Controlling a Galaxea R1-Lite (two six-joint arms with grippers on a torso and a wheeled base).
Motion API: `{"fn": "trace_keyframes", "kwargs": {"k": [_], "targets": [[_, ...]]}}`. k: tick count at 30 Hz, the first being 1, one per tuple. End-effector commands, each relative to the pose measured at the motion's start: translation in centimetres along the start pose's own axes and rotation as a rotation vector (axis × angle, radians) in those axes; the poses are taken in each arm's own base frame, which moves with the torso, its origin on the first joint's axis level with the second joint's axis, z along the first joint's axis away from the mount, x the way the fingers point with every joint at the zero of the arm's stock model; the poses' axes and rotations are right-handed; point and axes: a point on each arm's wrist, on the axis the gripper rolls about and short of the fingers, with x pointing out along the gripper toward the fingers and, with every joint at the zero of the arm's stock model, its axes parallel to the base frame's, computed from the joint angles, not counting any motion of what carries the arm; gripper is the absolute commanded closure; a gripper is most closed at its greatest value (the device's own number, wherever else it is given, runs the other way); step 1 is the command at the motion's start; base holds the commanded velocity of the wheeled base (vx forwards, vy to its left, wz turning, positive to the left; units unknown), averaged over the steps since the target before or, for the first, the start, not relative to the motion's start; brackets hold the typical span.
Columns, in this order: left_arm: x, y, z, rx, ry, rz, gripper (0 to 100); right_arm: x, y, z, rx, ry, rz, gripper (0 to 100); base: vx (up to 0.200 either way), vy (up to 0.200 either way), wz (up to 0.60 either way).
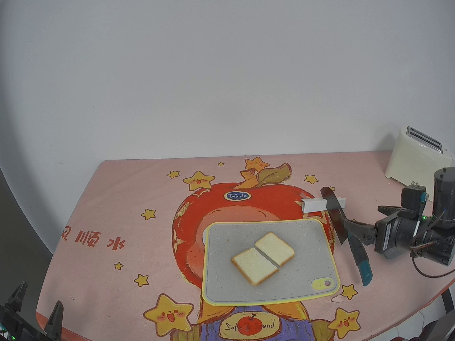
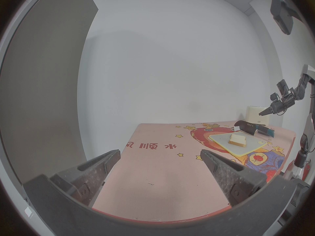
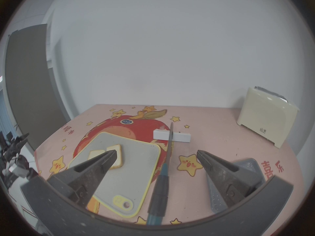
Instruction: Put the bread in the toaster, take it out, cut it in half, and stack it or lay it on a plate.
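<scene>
The bread halves (image 1: 263, 257) show matt, porous crumb and browned crust, the cutting board (image 1: 303, 242) is matt speckled grey plastic with a smooth yellow rim, the knife (image 1: 360, 259) has a dark matt blade and smooth plastic handle, and the toaster (image 1: 419, 159) is smooth cream plastic.

Beside the cutting board (image 1: 270, 256), the knife (image 1: 356, 252) hides the middle of the white rest (image 1: 313, 205). Beyond the board, the toaster (image 1: 417, 159) is cut off at the head view's edge. From the left wrist, the bread (image 2: 238, 139) on the board is too small to show its cut.
</scene>
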Motion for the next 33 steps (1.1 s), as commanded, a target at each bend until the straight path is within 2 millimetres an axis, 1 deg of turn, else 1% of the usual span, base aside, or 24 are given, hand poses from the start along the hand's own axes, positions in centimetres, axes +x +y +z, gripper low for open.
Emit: {"fn": "trace_keyframes", "kwargs": {"k": [1,4,8,10,11,12,14,18,19,21,24,33], "targets": [[0.1,0.0,-0.5,0.0,0.018,0.0,0,-1.8,0.9,-0.7,-0.057,-0.027,0.074,0,0.0,0.0,0.0],[0.1,0.0,-0.5,0.0,0.02,0.0,0,-1.8,1.2,-1.6,-0.084,-0.001,0.095,0,0.0,0.0,0.0],[0.1,0.0,-0.5,0.0,0.017,0.0,0,-1.8,1.3,-1.7,-0.109,0.005,0.112,0,0.0,0.0,0.0],[0.1,0.0,-0.5,0.0,0.018,0.0,0,-1.9,1.7,-2.0,-0.131,0.018,0.181,0,0.0,0.0,0.0],[0.1,0.0,-0.5,0.0,0.018,0.0,0,-1.9,1.7,-2.0,-0.131,0.018,0.181,0,0.0,0.0,0.0],[0.1,0.0,-0.5,0.002,0.02,0.002,0,-2.0,1.8,-2.5,-0.149,0.036,0.242,0,0.0,0.0,0.0],[0.1,0.0,-0.5,0.0,0.018,0.0,0,-2.0,1.9,-2.8,-0.186,0.045,0.28,0,0.0,0.0,0.0],[0.1,0.0,-0.5,0.0,0.018,0.0,0,-1.9,2.0,-3.0,-0.234,0.044,0.291,0,0.0,0.0,0.0],[0.1,0.0,-0.5,0.0,0.018,0.0,0,-2.0,2.1,-3.4,-0.261,0.046,0.302,0,0.0,0.0,0.0],[0.1,0.0,-0.5,0.0,0.018,0.0,0,-2.2,2.3,-3.5,-0.271,0.039,0.313,0,0.0,0.0,0.0],[0.1,0.0,-0.5,0.0,0.018,0.0,0,-2.3,2.3,-4.0,-0.279,0.043,0.322,0,0.0,0.0,0.0],[0.1,0.0,-0.5,0.0,0.02,0.0,0,-2.3,2.3,-4.2,-0.25,0.051,0.328,0,0.0,0.0,0.0]]}}
